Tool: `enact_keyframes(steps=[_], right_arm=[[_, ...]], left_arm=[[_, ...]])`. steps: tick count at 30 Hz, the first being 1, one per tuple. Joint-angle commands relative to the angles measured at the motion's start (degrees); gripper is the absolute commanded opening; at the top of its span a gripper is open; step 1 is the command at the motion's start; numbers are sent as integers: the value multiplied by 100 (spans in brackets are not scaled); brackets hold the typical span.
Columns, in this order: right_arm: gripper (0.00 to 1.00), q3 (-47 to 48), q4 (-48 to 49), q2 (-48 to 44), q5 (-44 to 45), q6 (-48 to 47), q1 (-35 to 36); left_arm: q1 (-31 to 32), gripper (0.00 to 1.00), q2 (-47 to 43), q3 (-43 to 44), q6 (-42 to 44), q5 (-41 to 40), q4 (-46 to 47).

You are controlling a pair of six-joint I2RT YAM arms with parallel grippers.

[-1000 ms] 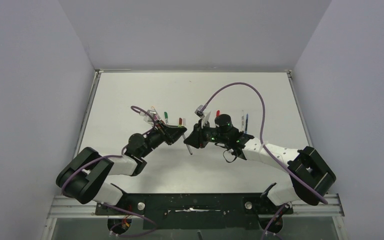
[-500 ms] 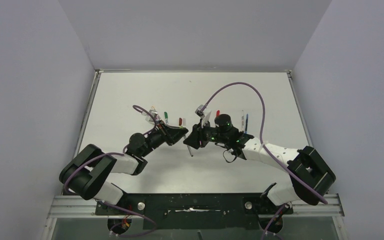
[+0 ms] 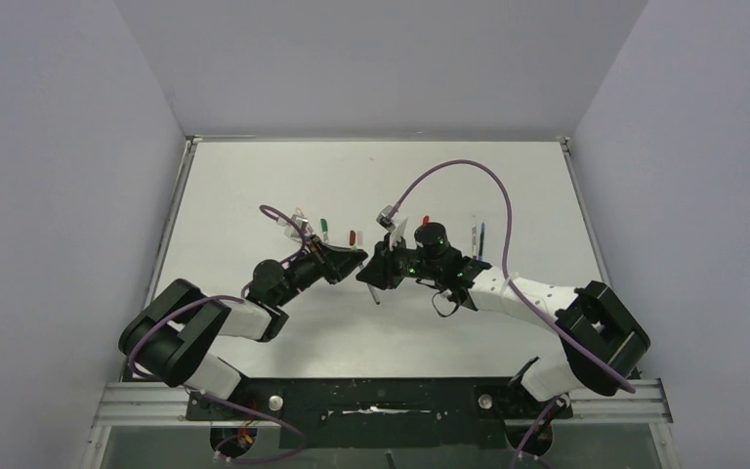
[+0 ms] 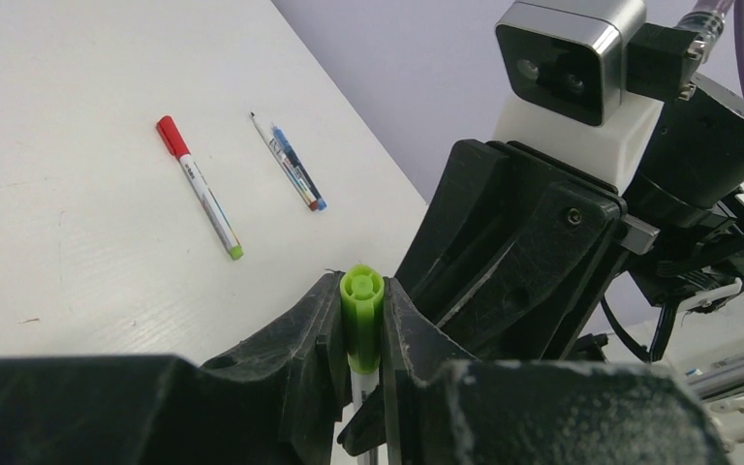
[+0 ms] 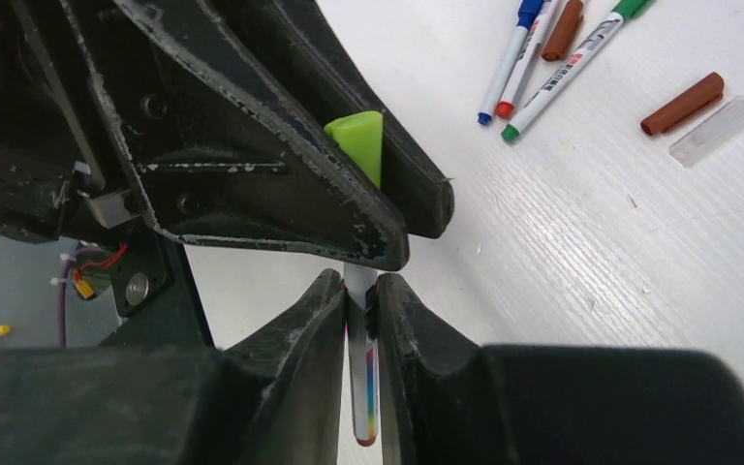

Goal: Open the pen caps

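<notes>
I have the left gripper pinching the lime cap above the table. Right beside that cap, the right gripper is pressed onto the white pen barrel. I judge the smooth barrel could slip through before the cap frees. Beyond the cap lie a red-capped pen, a blue pen and a brown cap. Nothing blocks the pull, though the claws nearly touch.

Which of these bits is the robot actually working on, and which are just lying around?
In use: lime cap, pinched by the left gripper; white pen barrel, gripped by the right gripper.
Lying about: red-capped pen, blue pen, green pen, loose brown cap, clear plastic piece.
</notes>
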State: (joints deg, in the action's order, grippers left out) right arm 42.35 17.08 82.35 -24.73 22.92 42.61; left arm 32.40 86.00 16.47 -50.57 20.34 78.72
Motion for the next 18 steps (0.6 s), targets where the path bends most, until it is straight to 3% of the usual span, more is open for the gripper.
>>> enact_keyframes(steps=[1, 4, 18], right_arm=[[9, 198, 158, -53, 236, -98, -7], [0, 203, 96, -87, 252, -120, 1], [0, 497, -539, -117, 844, -3, 746]], left_arm=[[-8, 8, -50, 199, -88, 185, 600], [-31, 8, -63, 183, -52, 152, 575], [-276, 7, -353, 50, 179, -47, 265]])
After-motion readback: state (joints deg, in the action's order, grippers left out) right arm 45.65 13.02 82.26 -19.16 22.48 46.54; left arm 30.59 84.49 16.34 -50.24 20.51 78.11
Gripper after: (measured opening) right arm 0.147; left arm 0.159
